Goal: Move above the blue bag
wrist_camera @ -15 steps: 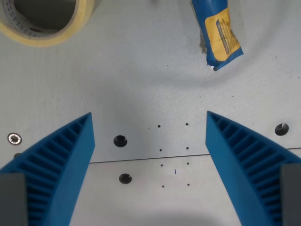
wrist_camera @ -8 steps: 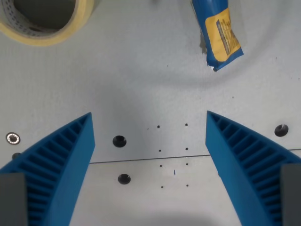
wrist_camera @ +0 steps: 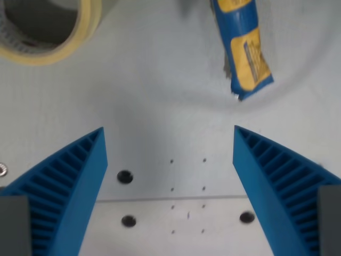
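Looking down: I see a pale grey table under my gripper, in the wrist view only.
My tool: both blue ribbed fingers stand wide apart, one at each lower corner, and nothing is between them except bare table.
Task thing: the blue bag lies at the top of the picture, toward the wrist view's right. It is long and narrow, a little tilted, with yellow labels on it. Its upper end is cut by the top edge of the frame, and its lower end points down toward my right finger but is well apart from it.
Other things: a roll of yellowish tape lies flat in the top corner on the wrist view's left, partly out of the frame. It is well apart from the bag.
Table marks: some dark round holes and small dots sit between my fingers, and a thin seam line crosses the table low in the picture.
In the way: I see nothing standing between my fingers and the bag, only flat table.
Edges: no table edge shows in this view.
Open room: the wide middle strip between tape and bag is free surface. The picture is slightly blurred, so I cannot read the print on the label.
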Tool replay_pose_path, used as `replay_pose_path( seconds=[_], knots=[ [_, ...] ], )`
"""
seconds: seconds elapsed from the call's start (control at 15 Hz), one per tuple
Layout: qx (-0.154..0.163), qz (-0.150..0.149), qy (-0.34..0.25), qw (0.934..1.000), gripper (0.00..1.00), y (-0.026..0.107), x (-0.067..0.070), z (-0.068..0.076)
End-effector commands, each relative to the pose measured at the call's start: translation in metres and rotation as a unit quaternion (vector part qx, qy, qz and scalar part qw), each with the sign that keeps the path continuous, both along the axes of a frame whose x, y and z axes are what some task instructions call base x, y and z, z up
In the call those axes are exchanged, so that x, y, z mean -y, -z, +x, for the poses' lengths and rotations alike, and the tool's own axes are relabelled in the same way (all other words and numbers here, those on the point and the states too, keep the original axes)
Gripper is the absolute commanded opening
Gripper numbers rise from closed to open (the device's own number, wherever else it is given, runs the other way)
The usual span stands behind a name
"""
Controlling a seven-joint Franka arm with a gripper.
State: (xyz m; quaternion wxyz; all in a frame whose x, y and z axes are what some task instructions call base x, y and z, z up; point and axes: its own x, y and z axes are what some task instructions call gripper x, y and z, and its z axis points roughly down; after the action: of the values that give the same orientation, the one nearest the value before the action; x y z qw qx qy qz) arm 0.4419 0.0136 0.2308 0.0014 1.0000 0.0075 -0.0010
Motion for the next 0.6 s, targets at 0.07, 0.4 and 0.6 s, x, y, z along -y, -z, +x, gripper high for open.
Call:
replay_pose_path(
  seconds=[0.07, 0.4, 0.6],
  knots=[
    [-0.003, -0.004, -0.055, 0.9985, 1.0, 0.007, 0.008, 0.012],
    [-0.006, -0.006, -0.086, 0.9962, 1.0, 0.025, 0.016, 0.025],
    [-0.007, -0.007, -0.102, 0.9947, 1.0, 0.038, 0.022, 0.034]
  ],
)
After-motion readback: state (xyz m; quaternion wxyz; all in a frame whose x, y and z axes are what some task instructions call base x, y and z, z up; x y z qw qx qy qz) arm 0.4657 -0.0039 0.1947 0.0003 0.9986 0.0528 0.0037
